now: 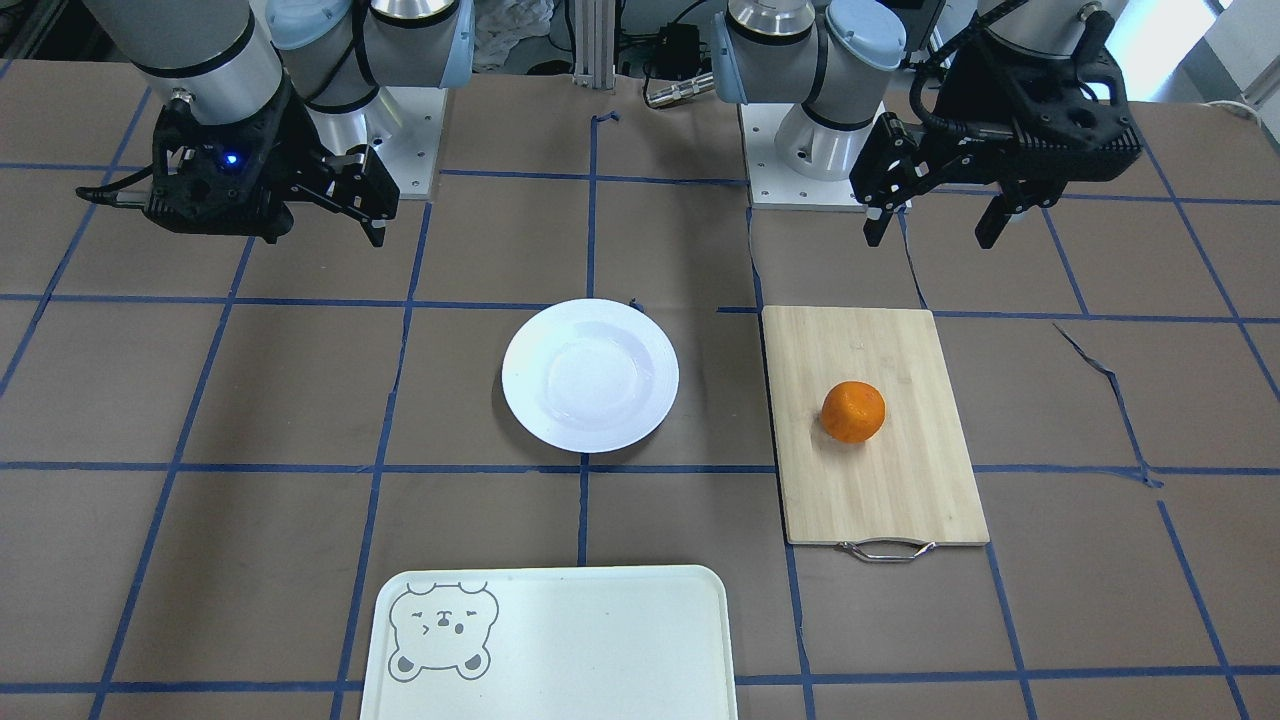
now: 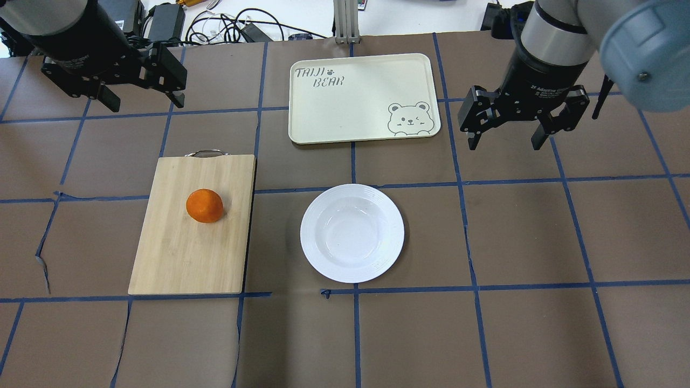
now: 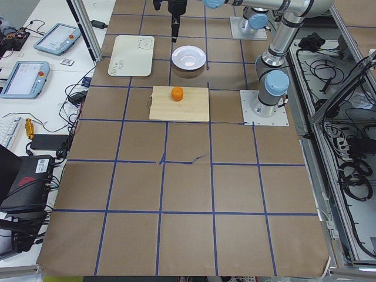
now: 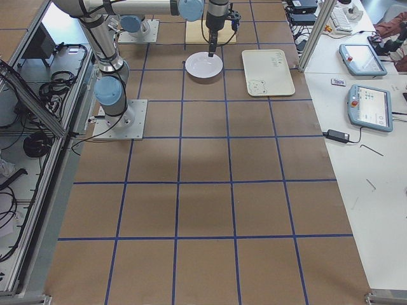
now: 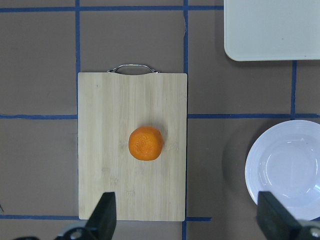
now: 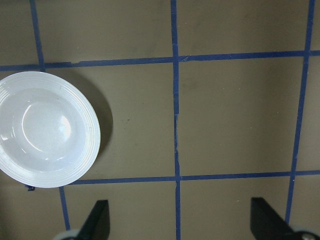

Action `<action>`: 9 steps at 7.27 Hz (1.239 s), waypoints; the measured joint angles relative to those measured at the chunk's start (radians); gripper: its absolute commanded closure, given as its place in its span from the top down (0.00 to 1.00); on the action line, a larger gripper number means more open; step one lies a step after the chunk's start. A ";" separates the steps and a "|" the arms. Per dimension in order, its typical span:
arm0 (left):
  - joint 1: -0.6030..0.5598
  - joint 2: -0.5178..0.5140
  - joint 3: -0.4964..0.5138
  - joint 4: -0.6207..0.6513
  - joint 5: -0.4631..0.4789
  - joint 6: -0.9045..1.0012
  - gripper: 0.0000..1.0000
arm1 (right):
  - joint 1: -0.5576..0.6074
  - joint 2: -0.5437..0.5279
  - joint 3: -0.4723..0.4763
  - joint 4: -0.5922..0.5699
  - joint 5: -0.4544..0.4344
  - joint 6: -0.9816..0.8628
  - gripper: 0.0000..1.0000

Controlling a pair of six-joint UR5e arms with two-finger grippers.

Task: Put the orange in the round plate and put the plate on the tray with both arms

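Observation:
The orange [image 2: 204, 205] lies on a bamboo cutting board [image 2: 183, 258], also seen in the left wrist view [image 5: 145, 143]. The empty white round plate [image 2: 352, 233] sits mid-table, to the right of the board. Behind the plate lies the cream tray [image 2: 356, 102] with a bear face, nothing on it. My left gripper [image 2: 145, 102] hangs open high above the board, holding nothing. My right gripper [image 2: 506, 144] hangs open to the right of the tray, well clear of the plate [image 6: 47, 129].
The brown table is marked with a blue tape grid. The cutting board's metal handle [image 2: 205, 153] points to the far side. Cables and power bricks [image 2: 178, 21] lie past the table's far edge. Both arm bases [image 1: 800, 150] stand at the robot's side.

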 measured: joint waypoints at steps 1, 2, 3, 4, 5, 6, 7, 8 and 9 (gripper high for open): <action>0.000 0.000 0.000 0.000 0.000 0.000 1.00 | 0.000 0.000 0.001 0.000 -0.018 0.000 1.00; 0.000 0.000 0.000 0.000 0.000 0.000 1.00 | 0.001 -0.001 0.001 0.000 -0.023 0.001 1.00; 0.000 0.000 -0.001 0.000 -0.001 0.000 1.00 | 0.001 -0.001 0.001 -0.001 -0.022 0.001 1.00; 0.000 0.000 -0.001 0.000 -0.001 0.000 1.00 | 0.001 -0.001 0.000 -0.001 -0.021 0.002 1.00; 0.000 0.000 -0.001 0.000 -0.001 0.000 1.00 | 0.001 -0.001 -0.001 -0.001 -0.020 0.003 1.00; 0.000 0.000 -0.002 0.000 -0.001 0.000 1.00 | 0.001 -0.001 -0.002 -0.001 -0.020 0.003 1.00; 0.000 0.000 -0.002 -0.001 -0.001 0.000 1.00 | 0.001 -0.001 -0.002 -0.001 -0.021 0.003 1.00; 0.000 0.000 -0.002 -0.001 0.000 0.000 1.00 | 0.001 -0.001 -0.002 -0.001 -0.021 0.003 1.00; 0.000 0.000 -0.002 -0.001 0.000 0.000 1.00 | 0.001 -0.001 -0.002 -0.001 -0.021 0.003 1.00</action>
